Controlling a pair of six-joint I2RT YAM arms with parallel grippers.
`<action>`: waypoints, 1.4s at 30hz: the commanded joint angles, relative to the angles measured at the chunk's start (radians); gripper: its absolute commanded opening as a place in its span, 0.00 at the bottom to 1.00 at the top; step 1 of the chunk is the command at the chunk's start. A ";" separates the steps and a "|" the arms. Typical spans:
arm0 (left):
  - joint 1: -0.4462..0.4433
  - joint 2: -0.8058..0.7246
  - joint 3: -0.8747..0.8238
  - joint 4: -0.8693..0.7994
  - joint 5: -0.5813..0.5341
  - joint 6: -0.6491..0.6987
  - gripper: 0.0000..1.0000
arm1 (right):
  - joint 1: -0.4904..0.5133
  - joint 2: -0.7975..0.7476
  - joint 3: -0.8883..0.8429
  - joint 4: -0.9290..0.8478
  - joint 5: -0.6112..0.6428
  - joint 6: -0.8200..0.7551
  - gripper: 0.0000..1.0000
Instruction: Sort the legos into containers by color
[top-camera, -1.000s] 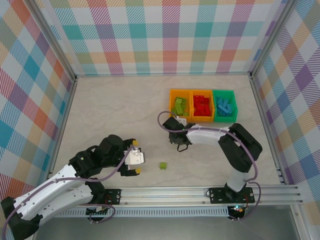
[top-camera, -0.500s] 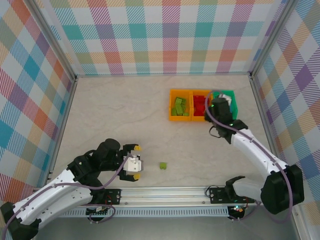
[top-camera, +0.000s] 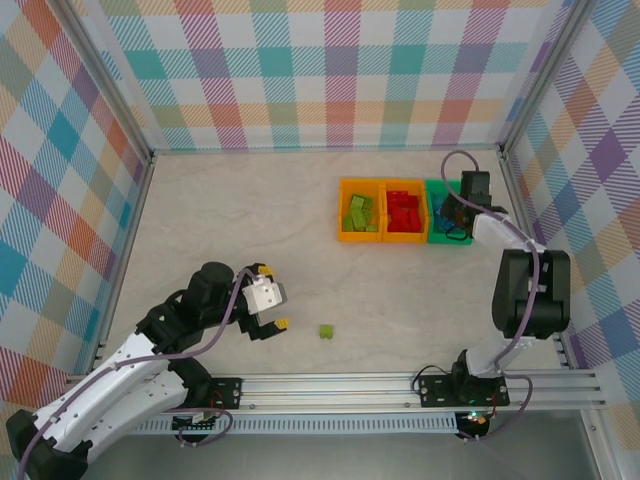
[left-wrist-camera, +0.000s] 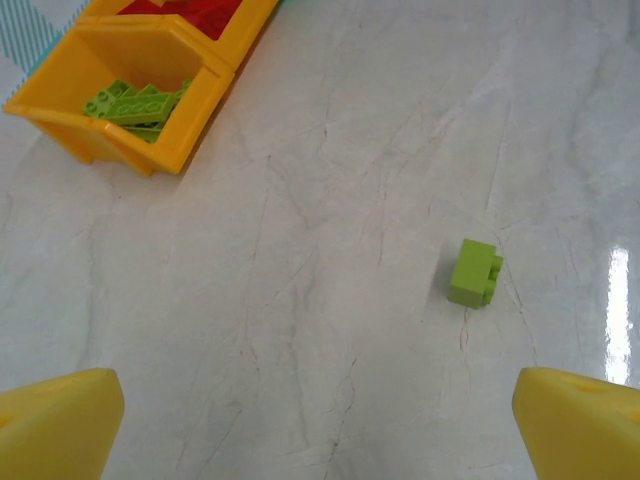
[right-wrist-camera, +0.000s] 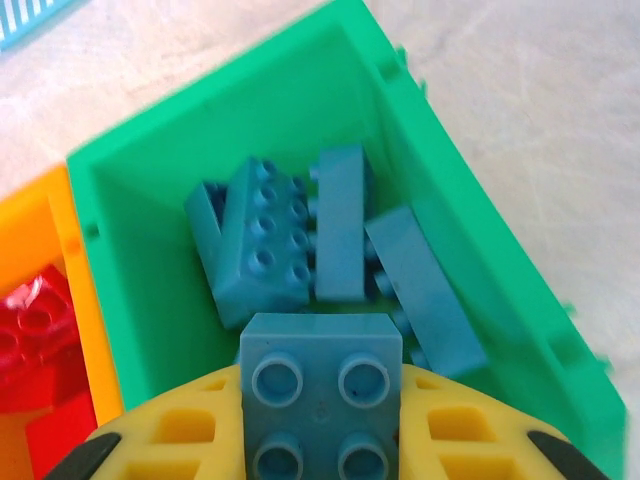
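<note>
Right end effector (right-wrist-camera: 320, 445) pinches a blue brick (right-wrist-camera: 320, 370) over the green bin (right-wrist-camera: 260, 110); I'll release next. Left end effector (left-wrist-camera: 320, 425) gapes empty.

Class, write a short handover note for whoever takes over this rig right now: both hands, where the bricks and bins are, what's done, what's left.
Left hand: open, holding nothing, near the loose green brick on the table.
Right hand: shut on a blue brick, above the green bin.
Bins: green bricks in the left orange bin, red ones in the middle orange bin, blue ones in the green bin.
Done: all but these two bricks are binned.
Left: release the blue brick, then put the green brick in the left orange bin.
</note>
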 joint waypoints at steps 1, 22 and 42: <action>0.030 0.014 0.039 0.023 0.044 -0.045 1.00 | -0.009 0.055 0.092 0.024 -0.036 -0.014 0.28; 0.039 -0.036 -0.028 -0.085 0.064 0.303 1.00 | 0.254 -0.581 -0.304 -0.129 -0.431 -0.235 0.59; 0.067 -0.015 -0.067 -0.144 0.203 0.458 1.00 | 1.070 -0.367 -0.667 0.419 -0.307 -0.636 0.76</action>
